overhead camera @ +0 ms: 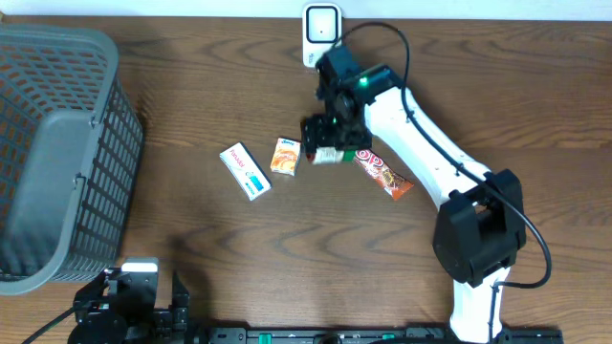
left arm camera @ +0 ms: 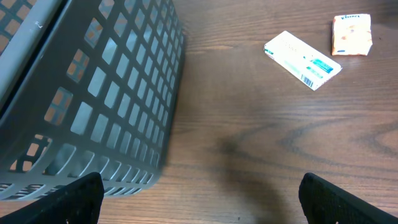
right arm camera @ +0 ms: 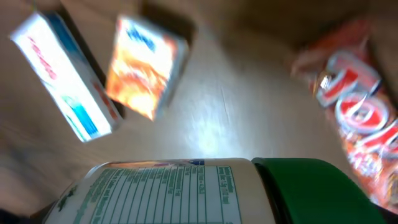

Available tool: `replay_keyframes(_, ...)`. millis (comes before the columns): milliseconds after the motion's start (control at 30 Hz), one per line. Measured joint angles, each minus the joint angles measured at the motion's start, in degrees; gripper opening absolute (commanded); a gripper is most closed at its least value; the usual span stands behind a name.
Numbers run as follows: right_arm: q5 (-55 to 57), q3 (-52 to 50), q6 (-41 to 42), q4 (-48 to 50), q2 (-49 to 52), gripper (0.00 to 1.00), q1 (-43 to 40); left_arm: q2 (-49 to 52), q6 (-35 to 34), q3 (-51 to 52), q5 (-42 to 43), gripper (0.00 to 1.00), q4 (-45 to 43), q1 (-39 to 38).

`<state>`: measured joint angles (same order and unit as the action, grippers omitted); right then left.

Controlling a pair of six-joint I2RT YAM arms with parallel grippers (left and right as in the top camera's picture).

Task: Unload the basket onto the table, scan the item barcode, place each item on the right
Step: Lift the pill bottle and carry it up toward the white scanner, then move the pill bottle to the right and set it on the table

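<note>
A white bottle with a green cap [right arm camera: 186, 193] fills the bottom of the right wrist view, lying sideways with its printed label facing the camera. In the overhead view my right gripper [overhead camera: 328, 139] is shut on this bottle [overhead camera: 330, 154], just above the table. The gripper's own fingers are hidden in the wrist view. The white barcode scanner [overhead camera: 321, 27] stands at the table's far edge, behind the right gripper. At the near left edge my left gripper [left arm camera: 205, 202] is open with nothing between its fingers, beside the basket.
A grey mesh basket [overhead camera: 57, 153] [left arm camera: 81, 93] fills the left side. On the table lie a white-and-blue box [overhead camera: 245, 170] [left arm camera: 303, 60] [right arm camera: 62, 81], an orange box [overhead camera: 286, 156] [left arm camera: 352, 34] [right arm camera: 146, 65] and a red snack wrapper [overhead camera: 384, 173] [right arm camera: 357, 106].
</note>
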<state>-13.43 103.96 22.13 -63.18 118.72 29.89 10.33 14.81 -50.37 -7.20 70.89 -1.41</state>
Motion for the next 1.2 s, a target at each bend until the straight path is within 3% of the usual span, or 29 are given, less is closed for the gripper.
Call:
replay_keyframes(167, 0.55, 3.72, -2.71, -0.42, 0.00, 0.61, 0.26, 0.00, 0.00, 0.00, 0.00, 0.99, 0.04, 0.00)
replay_keyframes(400, 1.57, 8.76, -7.93, -2.08, -0.92, 0.66, 0.63, 0.00, 0.00, 0.00, 0.00, 0.99, 0.00, 0.00)
replay_keyframes(833, 18.58, 9.20, -15.30, 26.01, -3.21, 0.61, 0.48, 0.00, 0.00, 0.00, 0.00, 0.99, 0.00, 0.00)
replay_keyframes(1200, 23.78, 9.42, -17.33, 57.83, 12.17, 0.67, -1.68, 0.00, 0.00, 0.00, 0.02, 0.99, 0.04, 0.00)
